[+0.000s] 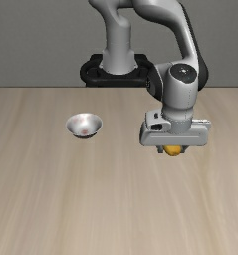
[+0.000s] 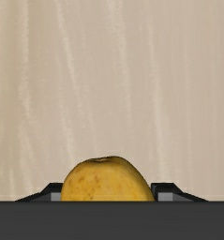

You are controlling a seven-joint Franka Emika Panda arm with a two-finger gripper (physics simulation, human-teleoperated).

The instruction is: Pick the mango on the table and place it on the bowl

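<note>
Roughly at the midpoint, judging by the layout. Nearest, in the wrist view: gripper point(image 2: 107, 193) clamped on the mango point(image 2: 106, 178), a finger point(image 2: 52, 191) pressed against each flank of the yellow fruit, no gap visible on either side. So: grasp made, or as good as made. Just beyond the fruit, pale wood of the table point(image 2: 112, 75), streaked and bare. Impossible to say from either view whether lifted clear of that wood or resting on it; in the exterior view, a sliver of yellow peeping out under the hand, close above the surface. Farther off, toward the exterior view's left and well apart from the hand: the bowl point(image 1: 84, 125), small, metallic, upright, holding nothing. Left to do, then: raise the fruit, carry it across toward the exterior view's left, lower it over the rim, let go. No part of that carry visible yet. Worth minding on the way: a round fruit, likely to slip under a low or off-centre hold, and a light-looking bowl, likely to skid at a nudge from fruit or fingers.
</note>
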